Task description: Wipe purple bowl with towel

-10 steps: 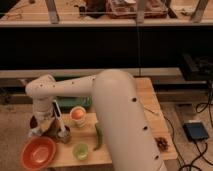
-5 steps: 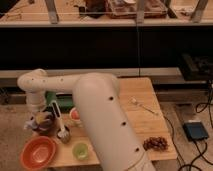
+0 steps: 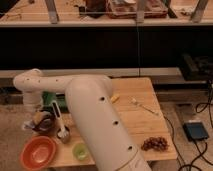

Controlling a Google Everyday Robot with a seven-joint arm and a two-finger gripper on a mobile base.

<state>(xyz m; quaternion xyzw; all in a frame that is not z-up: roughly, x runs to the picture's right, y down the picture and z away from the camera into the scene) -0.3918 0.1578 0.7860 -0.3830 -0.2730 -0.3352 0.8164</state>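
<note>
arm (image 3: 95,115) rises from the bottom centre, bends at the upper left and drops down to the left-middle of the frame. this puts the pincer (image 3: 38,114) right over the purple bowl (image 3: 49,126), which fits a wiping reach. pincer is pressed together. a pale lump at its tip, inside the bowl, is probably the towel (image 3: 40,118), but the actual pinch on it is hidden, so can't confirm. purple bowl sits at the left edge of the counter (image 3: 135,125), upright and open side up, so the inside can be reached from above. orange bowl (image 3: 37,152) is just below it at lower left, apart from it. small green cup (image 3: 80,150) is lower, near the arm. a white utensil (image 3: 61,127) lies just right of the purple bowl, close enough to get bumped on a wide stroke. judgement: wipe is in hand, cloth down in the bowl, and the next move needs short rubbing passes kept inside the rim.
</note>
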